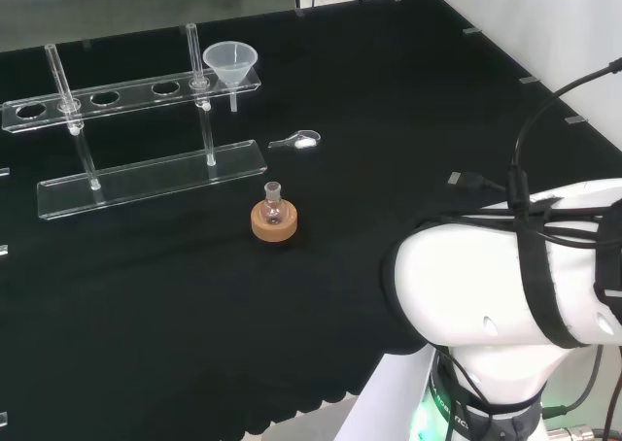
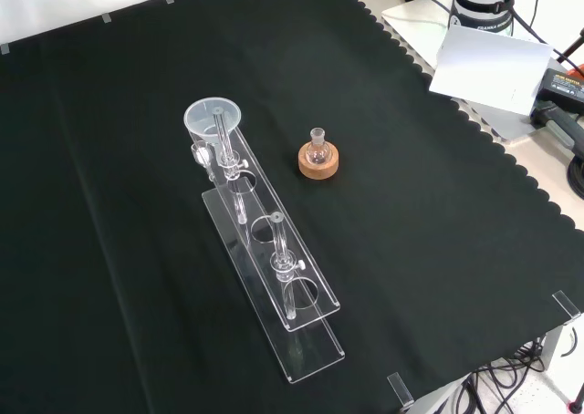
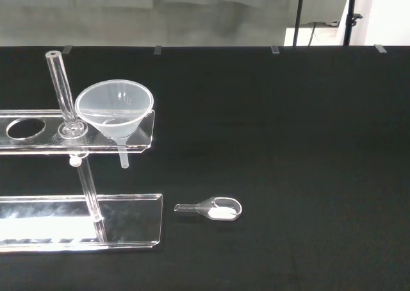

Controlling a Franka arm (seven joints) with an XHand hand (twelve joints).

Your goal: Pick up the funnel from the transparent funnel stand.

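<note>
On a desk (image 1: 389, 120) draped in black cloth with a scalloped edge, a clear funnel (image 1: 230, 62) sits in the end hole of a transparent stand (image 1: 146, 174), its stem hanging through the upper rail above the base plate. From the front, the funnel (image 2: 213, 119) occupies the stand's far end, and the stand (image 2: 274, 277) runs toward the camera. Just beside it, a small flask (image 1: 273, 201) rests upright in a cork ring (image 1: 275, 221). A little clear scoop (image 3: 214, 207) holding white powder lies flat on the cloth near the stand's base, apart from the funnel (image 3: 115, 108). Clear tabs pin the cloth along its edges. Grey floor and a pale wall lie beyond the desk. White arm links (image 1: 505, 295) wrapped in black cables fill the head view's right. Whether the hand is open or closed cannot be told.
</note>
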